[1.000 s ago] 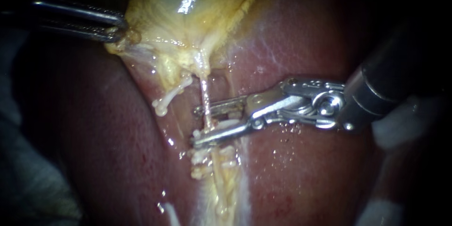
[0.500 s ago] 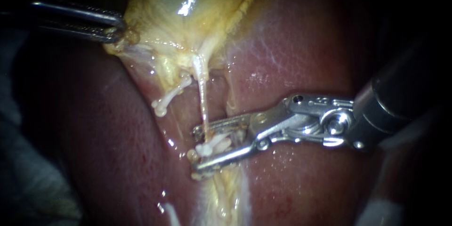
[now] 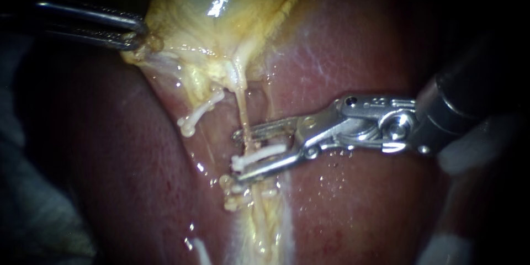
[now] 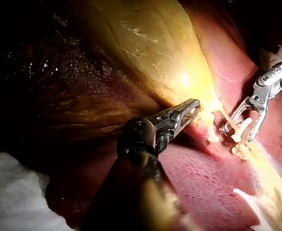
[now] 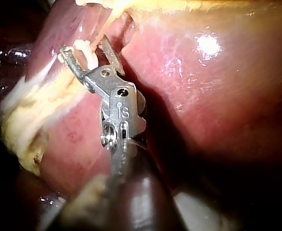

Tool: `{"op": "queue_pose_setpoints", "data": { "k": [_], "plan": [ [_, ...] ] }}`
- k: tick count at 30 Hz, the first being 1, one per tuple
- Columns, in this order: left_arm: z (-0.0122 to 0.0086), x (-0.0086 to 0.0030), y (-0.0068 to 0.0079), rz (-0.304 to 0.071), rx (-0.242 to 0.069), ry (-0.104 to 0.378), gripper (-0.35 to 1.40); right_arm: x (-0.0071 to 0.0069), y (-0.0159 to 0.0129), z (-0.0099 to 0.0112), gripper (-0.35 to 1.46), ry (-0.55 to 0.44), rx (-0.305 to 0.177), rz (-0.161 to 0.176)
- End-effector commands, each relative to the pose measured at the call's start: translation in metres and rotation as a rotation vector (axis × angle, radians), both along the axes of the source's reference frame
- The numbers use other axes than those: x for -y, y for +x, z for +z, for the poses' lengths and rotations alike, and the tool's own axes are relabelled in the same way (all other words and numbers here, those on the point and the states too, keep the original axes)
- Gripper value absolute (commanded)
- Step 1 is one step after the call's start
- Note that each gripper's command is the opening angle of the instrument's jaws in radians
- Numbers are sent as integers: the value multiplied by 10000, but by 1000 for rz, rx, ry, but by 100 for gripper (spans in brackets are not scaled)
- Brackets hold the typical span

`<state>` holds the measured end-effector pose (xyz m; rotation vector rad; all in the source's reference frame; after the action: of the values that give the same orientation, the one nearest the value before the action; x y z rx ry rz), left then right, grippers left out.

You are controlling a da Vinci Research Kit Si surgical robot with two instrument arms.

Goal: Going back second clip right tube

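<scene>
Jaws of my right instrument (image 3: 236, 154) stand open, with a wide gap between them. Its shaft comes in from the right and lies over the red liver (image 3: 359, 204). The thin, pale right tube (image 3: 241, 111) runs down from the yellow gallbladder (image 3: 221, 16) and goes between the two open jaws. A small white clip (image 3: 258, 156) also sits between the jaws. It lies along the lower jaw, across the tube, and a gap shows between it and the upper jaw. I cannot tell if this clip has hold of the tube.

Just below the lower jaw there is a bunch of clips (image 3: 236, 194), small and white, on the yellow strip of tissue. A lone clip (image 3: 197, 115) sits to the left of the right tube, apart from the jaws.

My left instrument (image 3: 138, 36) comes in from the left. Its jaws are closed tight on the edge of the gallbladder and hold it. It is well apart from the right instrument. In the left wrist view a white cloth (image 4: 11, 192) lies beside the left instrument's shaft, next to the dark tissue
</scene>
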<state>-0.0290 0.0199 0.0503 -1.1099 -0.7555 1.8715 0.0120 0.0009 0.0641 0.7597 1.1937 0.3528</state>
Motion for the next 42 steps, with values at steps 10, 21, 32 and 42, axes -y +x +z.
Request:
{"op": "queue_pose_setpoints", "data": {
  "k": [10,21,32,42],
  "plan": [
    [1,-1,3,2,2,0,-35,-18,-41,-42,49,-192,20,-16],
    [4,-4,5,5,3,1,-35,-24,-91,-90,49,-309,74,4],
    [26,-4,-13,3,-10,-7,-35,-22,-99,-93,50,-313,98,30],
    [67,1,-40,23,-18,17,-35,-17,-105,-96,50,-313,95,27]
  ]
}}
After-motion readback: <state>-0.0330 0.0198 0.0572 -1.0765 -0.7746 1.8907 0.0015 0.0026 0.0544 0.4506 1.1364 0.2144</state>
